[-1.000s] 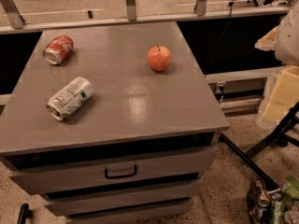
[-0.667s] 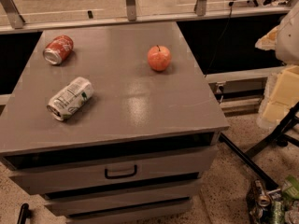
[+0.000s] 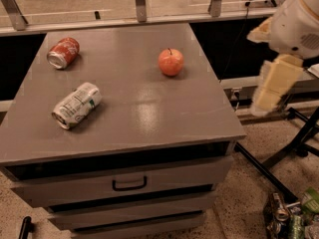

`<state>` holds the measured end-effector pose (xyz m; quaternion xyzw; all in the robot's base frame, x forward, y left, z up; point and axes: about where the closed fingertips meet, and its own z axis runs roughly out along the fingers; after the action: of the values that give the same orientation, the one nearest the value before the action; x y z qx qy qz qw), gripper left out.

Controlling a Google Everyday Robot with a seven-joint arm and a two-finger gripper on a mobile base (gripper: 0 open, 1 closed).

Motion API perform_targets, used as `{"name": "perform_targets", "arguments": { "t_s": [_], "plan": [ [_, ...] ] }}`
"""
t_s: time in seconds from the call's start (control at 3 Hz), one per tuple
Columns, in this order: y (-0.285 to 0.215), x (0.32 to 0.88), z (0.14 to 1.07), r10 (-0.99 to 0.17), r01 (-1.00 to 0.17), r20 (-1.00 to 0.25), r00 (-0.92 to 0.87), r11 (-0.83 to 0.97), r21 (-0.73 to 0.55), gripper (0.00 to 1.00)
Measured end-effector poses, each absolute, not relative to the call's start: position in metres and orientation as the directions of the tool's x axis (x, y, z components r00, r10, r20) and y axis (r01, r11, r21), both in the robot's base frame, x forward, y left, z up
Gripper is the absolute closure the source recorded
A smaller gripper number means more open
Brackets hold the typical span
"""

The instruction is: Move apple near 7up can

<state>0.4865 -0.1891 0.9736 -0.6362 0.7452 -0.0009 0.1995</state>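
Note:
The red-orange apple [image 3: 171, 62] stands on the grey cabinet top [image 3: 149, 113], toward the back right. The silvery-white 7up can [image 3: 76, 105] with green markings lies on its side at the left of the top, well apart from the apple. My gripper [image 3: 271, 88], a cream-coloured piece under the white arm [image 3: 296, 24], hangs off the right side of the cabinet, beyond its edge and to the right of the apple. It touches nothing.
A red-orange soda can [image 3: 63, 52] lies on its side at the back left corner. The cabinet has drawers with a dark handle [image 3: 129, 184]. A black stand's legs [image 3: 279, 158] and several crushed cans [image 3: 291, 215] are on the floor at right. A railing runs behind.
My arm and gripper have moved left, closer to the cabinet's right edge. The apple and both cans have not moved.

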Motion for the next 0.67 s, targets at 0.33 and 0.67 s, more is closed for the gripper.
{"name": "perform_targets", "arguments": {
  "t_s": [0.33,0.67],
  "plan": [
    [-0.14,0.565,0.975,-0.916,-0.948,-0.401,0.018,0.112,-0.299,0.0],
    [-0.077,0.633,0.962,-0.871,-0.954,-0.484,0.081,0.073,-0.291,0.0]
  ]
}}
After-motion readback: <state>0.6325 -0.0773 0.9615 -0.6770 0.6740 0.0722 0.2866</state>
